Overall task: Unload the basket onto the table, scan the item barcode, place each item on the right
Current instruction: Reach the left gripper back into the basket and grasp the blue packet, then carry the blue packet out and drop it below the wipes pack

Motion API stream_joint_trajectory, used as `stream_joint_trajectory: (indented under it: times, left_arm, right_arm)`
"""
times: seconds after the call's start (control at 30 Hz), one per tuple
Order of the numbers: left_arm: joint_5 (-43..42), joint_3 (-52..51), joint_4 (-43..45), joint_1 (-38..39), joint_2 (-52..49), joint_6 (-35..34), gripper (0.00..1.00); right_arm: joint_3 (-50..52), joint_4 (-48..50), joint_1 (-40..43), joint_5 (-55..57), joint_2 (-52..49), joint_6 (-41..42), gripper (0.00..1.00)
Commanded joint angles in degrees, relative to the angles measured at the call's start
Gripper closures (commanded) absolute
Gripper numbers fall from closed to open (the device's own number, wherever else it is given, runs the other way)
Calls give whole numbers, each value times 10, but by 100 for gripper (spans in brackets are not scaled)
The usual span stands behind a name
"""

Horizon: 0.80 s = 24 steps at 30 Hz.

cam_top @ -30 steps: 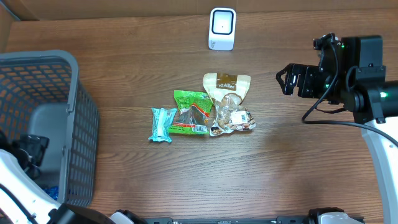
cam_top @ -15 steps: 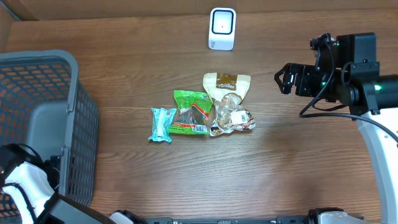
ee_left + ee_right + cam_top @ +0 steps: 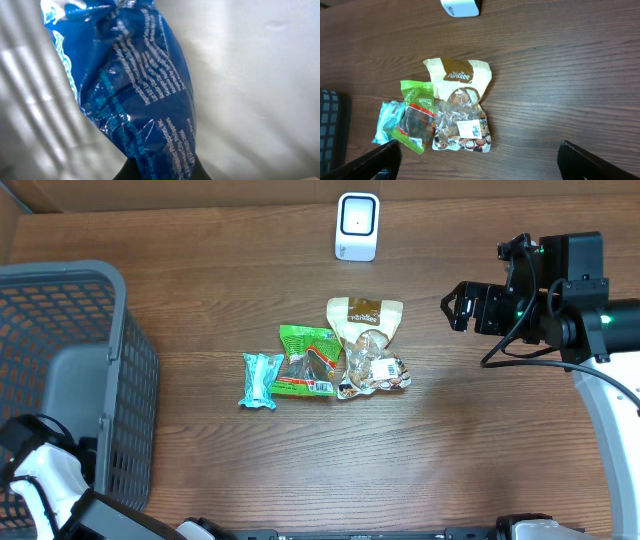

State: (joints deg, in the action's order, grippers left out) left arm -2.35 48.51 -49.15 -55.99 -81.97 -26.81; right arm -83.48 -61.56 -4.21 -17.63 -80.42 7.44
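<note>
Three loose packets (image 3: pixel 311 361); left claw (image 3: pixel 161 173) grips one pouch (image 3: pixel 135 90).

Overhead camera looked straight down from high up and took in the whole table (image 3: pixel 250 470): basket (image 3: pixel 135 380) at left, scanner (image 3: pixel 357 226) at the far edge, packets (image 3: pixel 308 362) mid-table, my right arm (image 3: pixel 560 310) at right. My right wrist camera also faced down, but nearer, with my right fingers (image 3: pixel 375 160) in its bottom corners. It shared the packets, scanner and a basket corner with the overhead. My left wrist camera sat very close, and a blue packet (image 3: pixel 140 95) filled much of its frame.
</note>
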Motion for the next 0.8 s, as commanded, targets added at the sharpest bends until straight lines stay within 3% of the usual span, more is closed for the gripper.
stream_joint_trajectory:
  times: [0.0, 0.3, 0.43, 0.57, 0.77]
  left_arm:
    - [-89, 116, -56, 0, 7, 51, 96]
    - [-100, 432, -243, 107, 16, 91, 96]
    - [-108, 565, -283, 223, 17, 102, 96]
    - [-108, 616, -282, 369, 16, 101, 96]
    - [-107, 567, -280, 598, -5, 98, 96]
  right_arm:
    - [-12, 1, -2, -1, -1, -2, 0]
    - [-12, 1, -2, 0, -1, -2, 0]
    - [-12, 2, -2, 0, -1, -2, 0]
    - [-12, 4, -2, -1, -1, -2, 0]
    - [-12, 4, -2, 0, -1, -2, 0]
